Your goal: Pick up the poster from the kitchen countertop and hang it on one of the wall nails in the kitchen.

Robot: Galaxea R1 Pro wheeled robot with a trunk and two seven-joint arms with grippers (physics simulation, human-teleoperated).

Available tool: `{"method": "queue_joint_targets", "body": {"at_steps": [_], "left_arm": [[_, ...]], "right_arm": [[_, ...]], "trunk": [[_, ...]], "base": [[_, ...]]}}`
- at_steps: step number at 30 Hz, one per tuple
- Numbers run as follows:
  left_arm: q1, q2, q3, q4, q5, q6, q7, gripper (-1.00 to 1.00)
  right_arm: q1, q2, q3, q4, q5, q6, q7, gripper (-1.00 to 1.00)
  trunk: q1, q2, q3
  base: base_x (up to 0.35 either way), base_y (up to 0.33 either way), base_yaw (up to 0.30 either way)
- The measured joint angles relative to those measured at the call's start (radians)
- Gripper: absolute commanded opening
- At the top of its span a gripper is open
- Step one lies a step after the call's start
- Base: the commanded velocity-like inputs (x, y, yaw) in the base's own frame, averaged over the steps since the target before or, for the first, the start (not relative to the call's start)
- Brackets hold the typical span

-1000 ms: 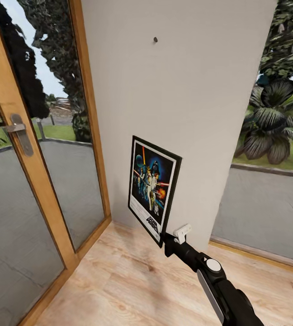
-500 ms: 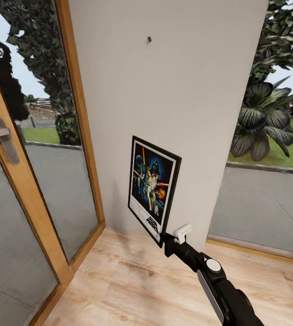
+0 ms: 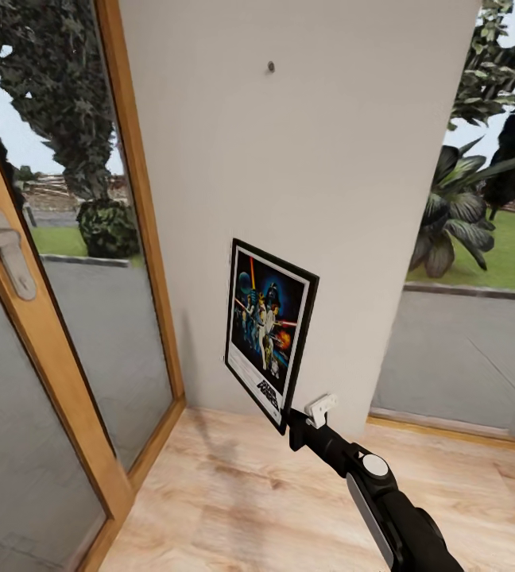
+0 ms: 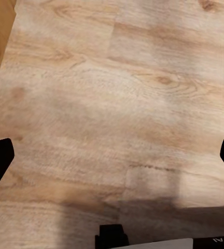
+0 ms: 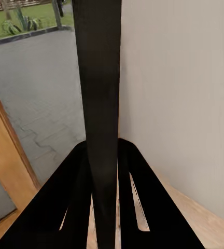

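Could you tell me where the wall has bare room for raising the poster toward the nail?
Between the poster and the nail the pale wall is bare, bordered by the wooden door frame on one side and the window on the other. It is tight only low down, where the right gripper holds the poster's bottom corner.

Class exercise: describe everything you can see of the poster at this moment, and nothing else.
The poster is an upright rectangle with a thin black frame, white inner border and dark blue art of figures with lightsabers. It looks flat and rigid. The right gripper clamps its lower corner, holding it in the air in front of the pale wall, well below the nail. In the right wrist view it shows edge-on.
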Motion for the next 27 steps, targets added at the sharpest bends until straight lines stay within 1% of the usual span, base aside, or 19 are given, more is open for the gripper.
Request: {"method": "queue_joint_targets", "body": {"at_steps": [16,23,27], "left_arm": [[0.0,0.001,0.001,0.0,0.0,-0.002,0.0,1.0],[0.0,0.001,0.001,0.0,0.0,-0.001,0.0,1.0],[0.0,0.001,0.001,0.0,0.0,-0.001,0.0,1.0]], "right_arm": [[0.0,0.0,0.0,0.0,0.0,0.003,0.0,-1.0],[0.0,0.0,0.0,0.001,0.0,-0.001,-0.001,-1.0],[0.0,0.0,0.0,0.0,0.001,-0.001,-0.001,-1.0]], "trunk": [[0.0,0.0,0.008],[0.0,0.0,0.009],[0.0,0.0,0.009]], "base": [[0.003,0.016,-0.29],[0.0,0.008,-0.046],[0.037,0.142,-0.009]]}}
